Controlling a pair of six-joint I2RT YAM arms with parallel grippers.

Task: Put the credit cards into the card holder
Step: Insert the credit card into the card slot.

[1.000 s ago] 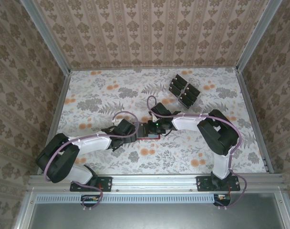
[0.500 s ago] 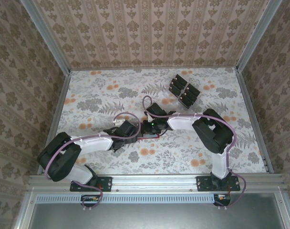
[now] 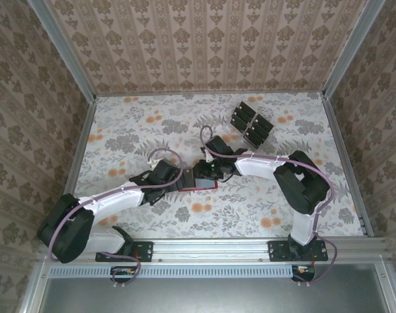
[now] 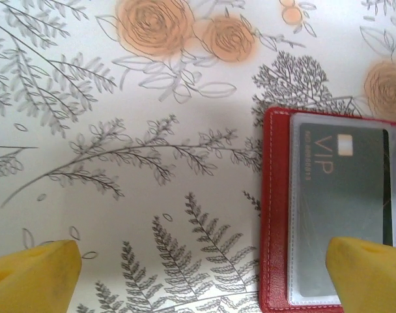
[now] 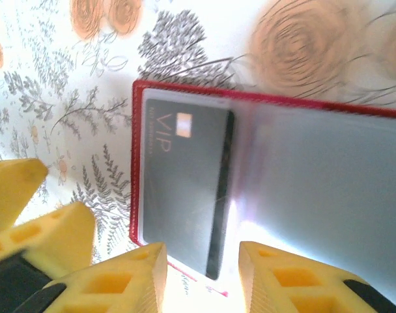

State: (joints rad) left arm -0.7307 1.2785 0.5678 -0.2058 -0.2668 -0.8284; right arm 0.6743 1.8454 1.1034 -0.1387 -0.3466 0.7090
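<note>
Since a moment ago the left arm has stretched out lower and further across the counter, its elbow now nearer the left corner, and the right arm's elbow has swung back out to the right. Both wrists still meet over the middle of the floral counter, where the red card holder lies open and flat. The left pincer is spread wide: one yellow fingertip is over bare counter, the other over the holder's near end. A dark VIP card sits under the holder's clear sleeve. The right pincer hangs just above the holder with its fingers parted, gripping nothing, that card's end showing between them. The other credit cards stand well apart, towards the back right.
</note>
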